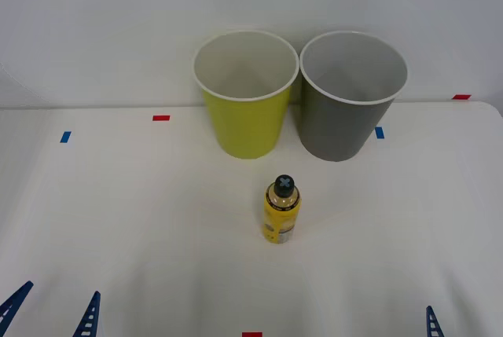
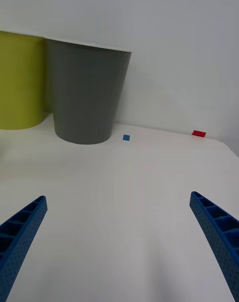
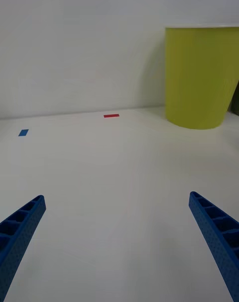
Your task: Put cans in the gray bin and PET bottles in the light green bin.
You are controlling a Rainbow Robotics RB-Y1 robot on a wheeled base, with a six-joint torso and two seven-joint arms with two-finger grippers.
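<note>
The left gripper (image 1: 51,313) sits at the near table edge, well left of the PET bottle (image 1: 281,210), fingers spread with nothing between them and cut off by the frame. The bottle stands upright just before the light green bin (image 1: 245,97); the gray bin (image 1: 352,97) almost touches that bin's right side. The right gripper (image 2: 119,232) is spread too; one fingertip (image 1: 431,323) shows in the front view.

Left gripper (image 3: 118,242) spread wide (over table (image 3: 119,172)); light green bin (image 3: 200,77) beyond, prob. upright.
</note>
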